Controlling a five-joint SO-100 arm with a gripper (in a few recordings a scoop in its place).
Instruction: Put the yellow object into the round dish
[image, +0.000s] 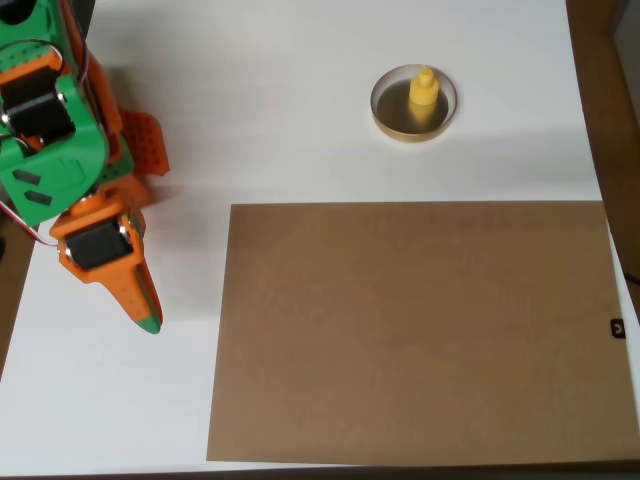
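Yellow object stands upright inside the round dish; claw closed, empty, well apart.

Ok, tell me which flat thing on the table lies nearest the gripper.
The brown sheet. Its left edge lies just right of the gripper, while the dish, with the yellow object standing in it, sits much farther off, toward the top of the overhead view.
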